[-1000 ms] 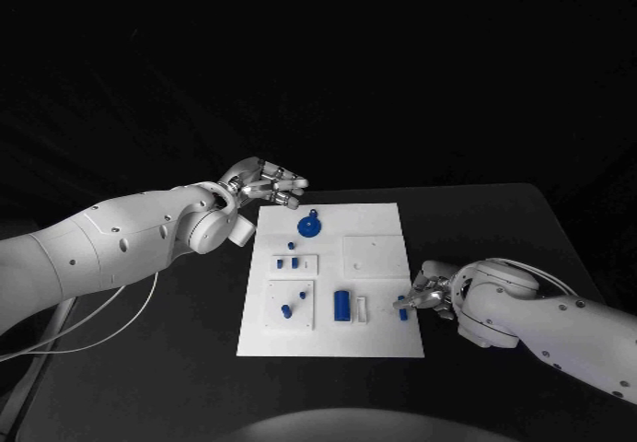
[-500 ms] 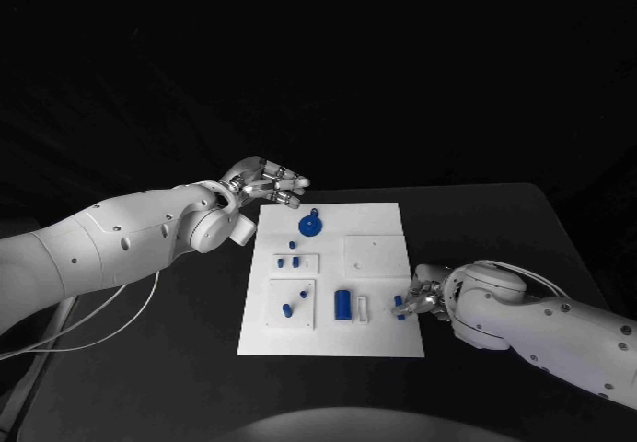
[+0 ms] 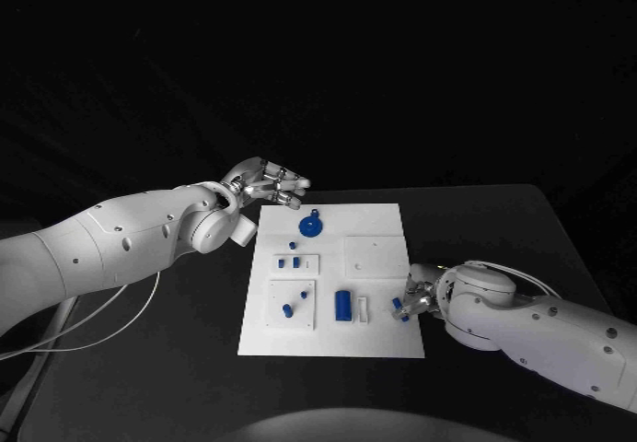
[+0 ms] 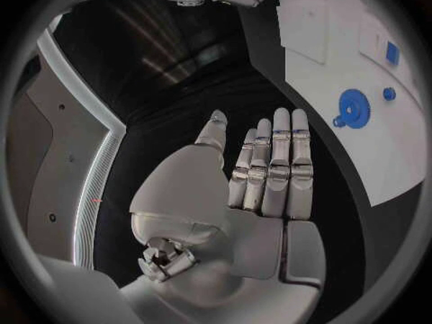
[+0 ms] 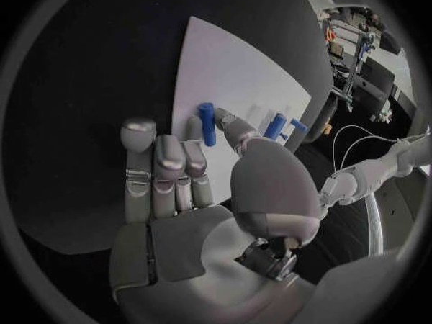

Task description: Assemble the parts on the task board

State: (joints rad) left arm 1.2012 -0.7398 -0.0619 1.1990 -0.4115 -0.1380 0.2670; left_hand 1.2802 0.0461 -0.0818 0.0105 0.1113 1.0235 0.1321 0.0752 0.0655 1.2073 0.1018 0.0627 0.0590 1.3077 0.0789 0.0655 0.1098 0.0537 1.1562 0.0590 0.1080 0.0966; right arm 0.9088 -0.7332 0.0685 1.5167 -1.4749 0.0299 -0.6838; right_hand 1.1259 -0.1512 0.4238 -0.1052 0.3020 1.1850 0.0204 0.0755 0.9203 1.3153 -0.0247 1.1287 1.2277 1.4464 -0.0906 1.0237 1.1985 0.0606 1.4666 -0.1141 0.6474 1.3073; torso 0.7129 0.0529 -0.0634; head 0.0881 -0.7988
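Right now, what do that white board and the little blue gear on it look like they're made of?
Task board: probably matte plastic, flat even white without glare. Blue gear: looks like moulded or printed plastic, uniform saturated colour, no metallic shine. Neither can be confirmed by sight.

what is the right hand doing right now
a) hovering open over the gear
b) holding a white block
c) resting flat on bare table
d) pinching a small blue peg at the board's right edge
d: the right hand has its fingers closed on the small blue peg at the right edge of the task board.
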